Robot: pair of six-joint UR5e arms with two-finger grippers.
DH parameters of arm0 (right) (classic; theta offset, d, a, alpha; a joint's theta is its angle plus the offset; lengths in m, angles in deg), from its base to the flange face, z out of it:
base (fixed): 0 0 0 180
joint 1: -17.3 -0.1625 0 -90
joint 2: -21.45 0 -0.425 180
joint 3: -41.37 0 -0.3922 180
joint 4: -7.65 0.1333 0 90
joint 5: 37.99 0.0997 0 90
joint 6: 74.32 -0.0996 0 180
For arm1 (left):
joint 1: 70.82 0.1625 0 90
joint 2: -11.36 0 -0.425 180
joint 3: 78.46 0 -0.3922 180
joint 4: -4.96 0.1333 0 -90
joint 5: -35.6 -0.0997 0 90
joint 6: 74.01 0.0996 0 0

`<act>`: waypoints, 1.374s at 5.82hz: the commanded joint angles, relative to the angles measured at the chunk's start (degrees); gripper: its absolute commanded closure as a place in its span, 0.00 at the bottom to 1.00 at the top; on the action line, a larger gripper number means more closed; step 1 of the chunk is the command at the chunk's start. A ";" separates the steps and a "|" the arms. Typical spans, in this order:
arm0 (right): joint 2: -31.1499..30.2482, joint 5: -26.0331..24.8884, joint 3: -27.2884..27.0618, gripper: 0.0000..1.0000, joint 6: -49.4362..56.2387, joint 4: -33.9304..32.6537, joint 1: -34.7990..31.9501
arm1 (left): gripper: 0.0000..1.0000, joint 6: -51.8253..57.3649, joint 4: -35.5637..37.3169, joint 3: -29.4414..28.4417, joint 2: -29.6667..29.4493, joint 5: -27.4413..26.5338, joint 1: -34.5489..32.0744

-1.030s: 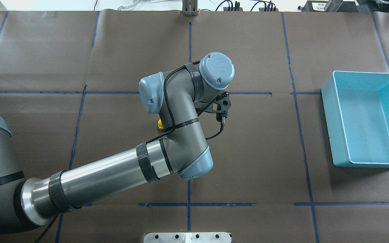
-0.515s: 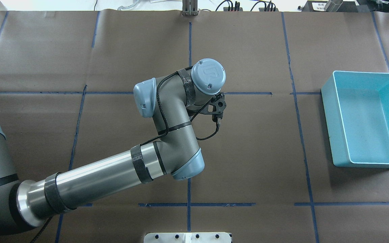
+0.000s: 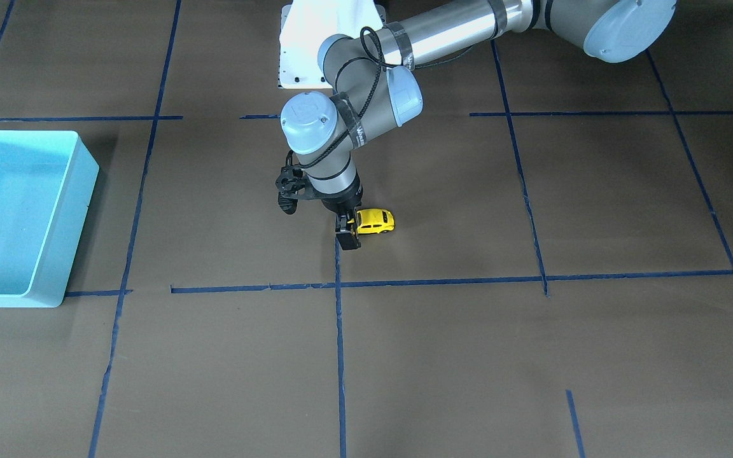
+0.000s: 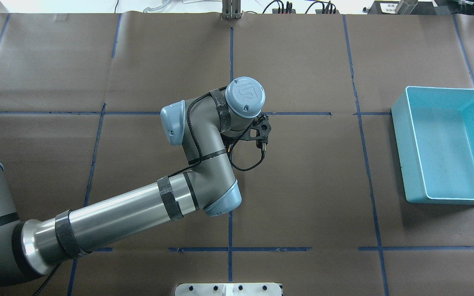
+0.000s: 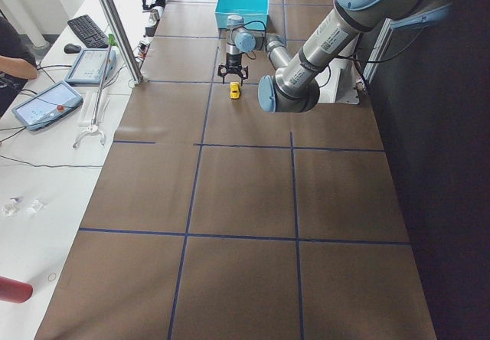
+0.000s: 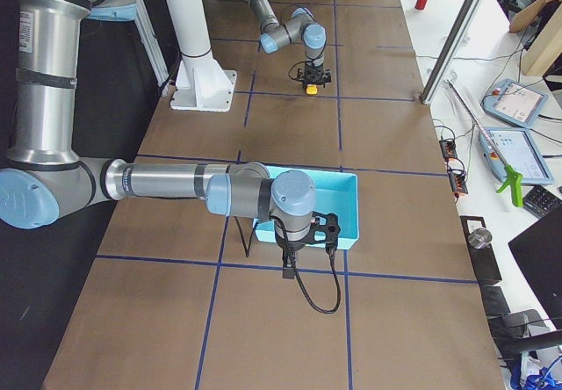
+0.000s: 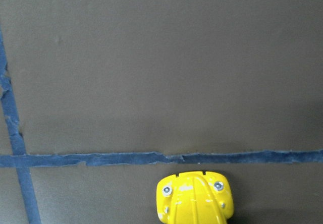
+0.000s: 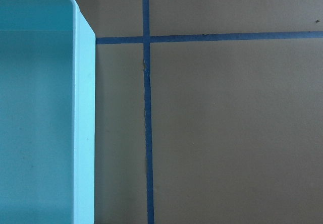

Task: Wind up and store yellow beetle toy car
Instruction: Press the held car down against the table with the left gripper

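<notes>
Brown paper cover (image 4: 303, 185), blue tape grid (image 4: 231, 61); tablet (image 5: 44, 104), keyboard (image 5: 86, 31) on side desk (image 5: 46, 171)

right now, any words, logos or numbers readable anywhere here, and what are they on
"UR": logo moulded on the blue joint cap of the left arm.
White lettering on the black strap round that arm: too blurred to read.
White label beyond the table's far edge: too small to read.
Tablet screen: too small to read.
Yellow beetle toy car and light blue bin: no text seen.
</notes>
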 commanded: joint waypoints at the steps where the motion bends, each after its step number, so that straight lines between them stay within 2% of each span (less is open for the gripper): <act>1: -0.02 0.12 0.00 0.00 0.06 0.00 -0.24 | 0.00 -0.25 -0.79 -0.83 0.02 1.80 0.27; 2: -0.02 0.12 0.00 0.00 0.06 0.00 -0.32 | 0.17 -0.25 -0.79 -0.92 0.02 2.50 0.36; 3: -0.02 0.12 0.00 0.00 0.06 0.00 -0.33 | 0.67 0.09 -1.05 -0.84 0.02 2.94 0.45; 4: -0.11 0.12 0.00 0.00 0.06 -0.09 -0.67 | 0.88 0.01 -1.23 -0.49 -0.07 5.56 -0.08; 5: -0.11 0.21 -0.09 0.00 0.06 -0.09 -1.02 | 0.94 0.01 -2.10 1.34 -0.24 8.45 -1.73; 6: -0.29 0.21 -0.09 0.00 0.06 -0.09 -1.46 | 0.97 -0.25 -4.98 2.32 -0.50 8.92 -1.93; 8: -0.81 0.21 -0.79 0.00 0.06 -0.09 -1.82 | 1.00 -0.51 -15.07 2.07 -0.51 10.14 -2.37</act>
